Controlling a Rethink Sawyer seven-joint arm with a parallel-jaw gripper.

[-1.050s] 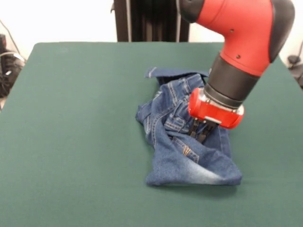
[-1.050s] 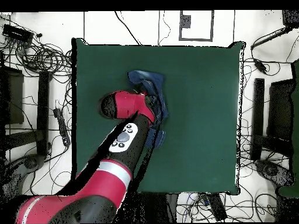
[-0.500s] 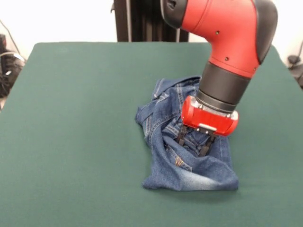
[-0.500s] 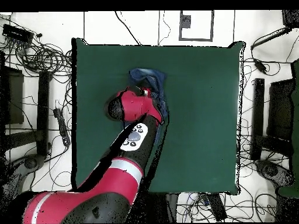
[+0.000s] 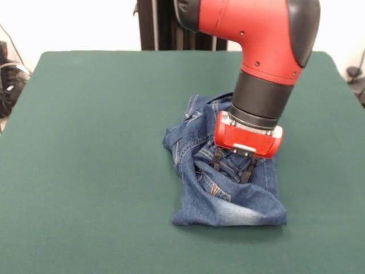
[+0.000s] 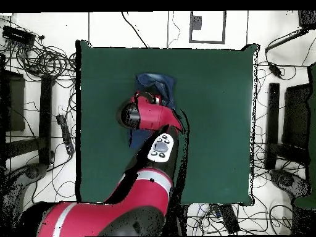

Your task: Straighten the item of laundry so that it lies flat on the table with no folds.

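Note:
The item of laundry [image 5: 228, 202] is a small pair of blue jeans, lying crumpled and folded over itself right of the table's [image 5: 85, 148] centre in the front view. My gripper [image 5: 231, 167] points down at a tilt onto the middle of the heap. It is open, with both black fingertips [image 5: 217, 164] at the denim and nothing pinched between them. In the overhead view the red arm [image 6: 148, 114] covers most of the jeans [image 6: 155, 83] and hides the gripper. Only the cloth's far end and a bit by the arm's left side show.
Green tabletop extends widely to the left of the jeans and in a narrower strip to their right in the front view. Tangled cables [image 6: 37, 58] and dark stands [image 6: 274, 123] surround the table on the floor in the overhead view.
The gripper was shut on the denim a second ago and has since opened. The arm has shifted left in the front view. The jeans' far flap has drawn in towards the heap.

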